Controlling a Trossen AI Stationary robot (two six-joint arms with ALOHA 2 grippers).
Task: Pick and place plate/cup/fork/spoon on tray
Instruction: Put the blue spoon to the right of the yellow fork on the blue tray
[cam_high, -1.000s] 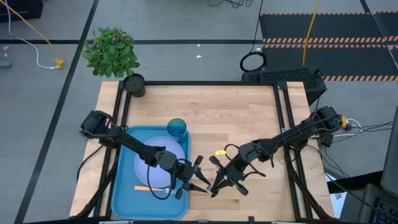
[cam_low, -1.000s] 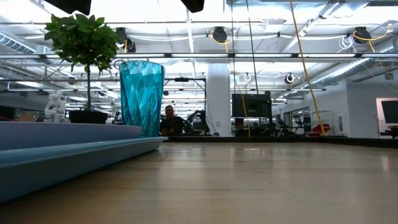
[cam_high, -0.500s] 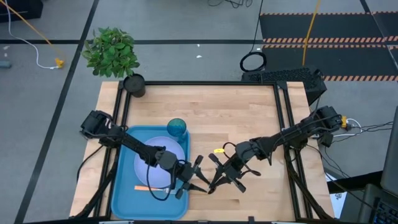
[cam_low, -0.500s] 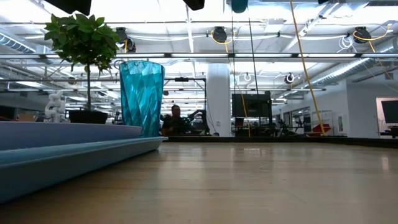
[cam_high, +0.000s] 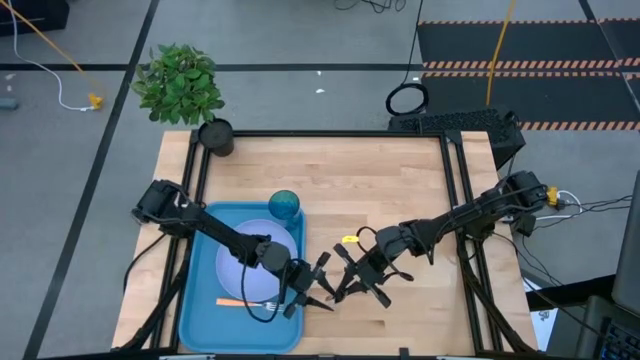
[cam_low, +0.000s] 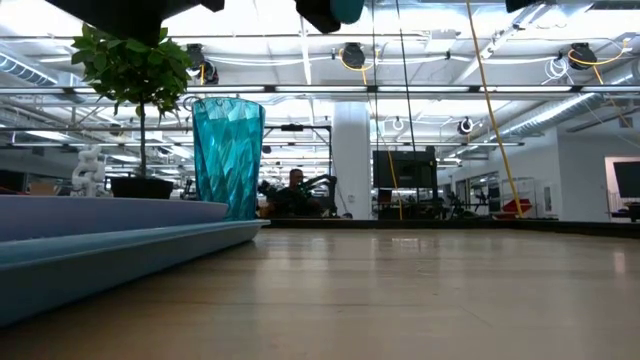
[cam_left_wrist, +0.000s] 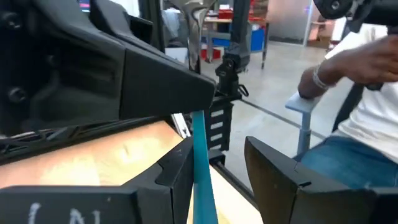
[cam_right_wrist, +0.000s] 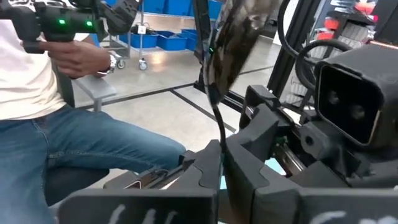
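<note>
The blue tray (cam_high: 200, 300) lies at the table's near left. On it lie the pale plate (cam_high: 240, 262) and the orange-handled fork (cam_high: 235, 302). The teal cup (cam_high: 284, 206) stands upright at the tray's far right corner. My right gripper (cam_high: 347, 290) is shut on the spoon, whose dark bowl (cam_right_wrist: 233, 37) sticks out past its fingers. My left gripper (cam_high: 325, 297) faces it, open. The spoon's light blue handle (cam_left_wrist: 200, 162) runs between the left fingers, close to one finger (cam_left_wrist: 177, 177). I cannot tell whether it touches that finger. My right gripper pinches the spoon between its two fingers (cam_right_wrist: 208, 168) on the stem just behind the bowl (cam_right_wrist: 219, 134). The bowl stands out beyond the fingertips and the handle reaches toward my left gripper. The spoon is lifted clear of the table, to the right of the tray.
A potted green plant (cam_high: 180, 82) stands at the table's far left corner. Bare wooden table (cam_high: 400, 190) stretches right of the tray. A seated person (cam_right_wrist: 68, 124) with hand-held controllers shows beyond the table in both wrist views.
My right gripper has moved a little toward the table's left with the spoon. My left arm has shifted slightly and stays at the spoon.
</note>
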